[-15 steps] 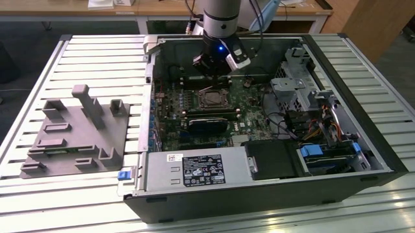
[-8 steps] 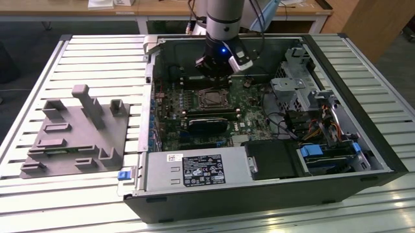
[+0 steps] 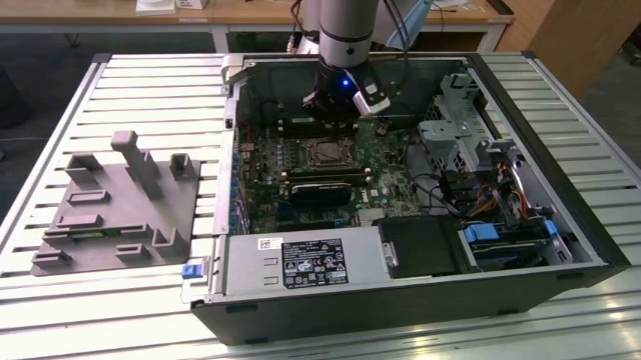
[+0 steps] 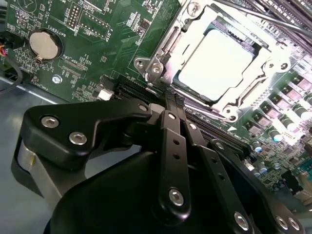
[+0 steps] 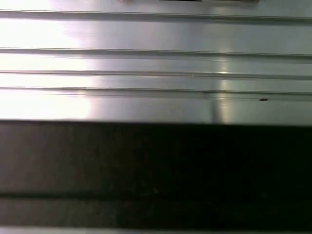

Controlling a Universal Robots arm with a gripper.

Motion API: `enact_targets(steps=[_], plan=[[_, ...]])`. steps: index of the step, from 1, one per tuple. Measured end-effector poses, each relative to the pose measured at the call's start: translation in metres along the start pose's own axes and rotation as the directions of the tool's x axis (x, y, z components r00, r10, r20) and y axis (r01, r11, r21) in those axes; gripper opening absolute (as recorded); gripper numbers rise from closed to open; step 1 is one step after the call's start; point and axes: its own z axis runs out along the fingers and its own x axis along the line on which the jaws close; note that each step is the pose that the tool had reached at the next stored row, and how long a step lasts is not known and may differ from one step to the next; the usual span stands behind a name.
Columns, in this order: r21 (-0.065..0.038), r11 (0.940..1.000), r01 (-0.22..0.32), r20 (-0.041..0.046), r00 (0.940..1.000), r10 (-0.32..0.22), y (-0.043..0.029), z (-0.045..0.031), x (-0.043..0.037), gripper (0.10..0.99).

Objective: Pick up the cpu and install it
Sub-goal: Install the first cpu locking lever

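One black desktop computer case [image 3: 401, 315], opened and lying on its side on a slatted aluminium table [image 3: 100, 307], nearest the exterior camera. Just inside its near wall, a silver box-shaped power supply [image 3: 300, 262]. On the table at the exterior view's left, well apart from the case, a grey plastic fixture block with upright posts [image 3: 110, 210].

Deeper in the case, a green motherboard [image 3: 270, 202] lying flat, with a black square socket in a metal frame [image 3: 326, 152] near its middle. Just beyond the socket, at its far edge, the black two-finger gripper [image 3: 335, 120], pointing down into the case from a grey robot arm [image 3: 349, 30] with a blue light lit at the wrist. Behind everything, a wooden desk [image 3: 260, 15].

From the second wrist view, near to far: first the gripper's black linkages and bolts, the gripper [image 4: 171, 100] drawn closed, its two narrow fingers [image 4: 168, 117] pressed side by side with nothing between them. Past the tips, the motherboard [image 4: 97, 48], a round silver coin battery [image 4: 43, 43] off to one side. Farther still, the small flat square cpu with the shiny silver top [image 4: 219, 61], seated inside the socket's metal frame [image 4: 161, 53], apart from the fingertips and not touched by them; a short stretch of board and the frame's corner between the two.

In the first wrist view, pale aluminium slats [image 5: 156, 34] and a dark band across them; cannot tell what the band is.
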Motion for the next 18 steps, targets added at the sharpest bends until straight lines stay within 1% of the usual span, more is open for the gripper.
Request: enact_targets(steps=[10,13,18], plan=[[0.001,1.0,0.0,0.0001,1.0,0.0,0.0003,-0.0014,-0.0001,0.106],[0.01,1.0,0.0,0.0,1.0,0.0,0.0007,-0.0012,-0.0001,0.106],[0.017,0.9999,0.0,0.0,1.0,0.0,0.0025,0.0001,-0.0006,0.106]])
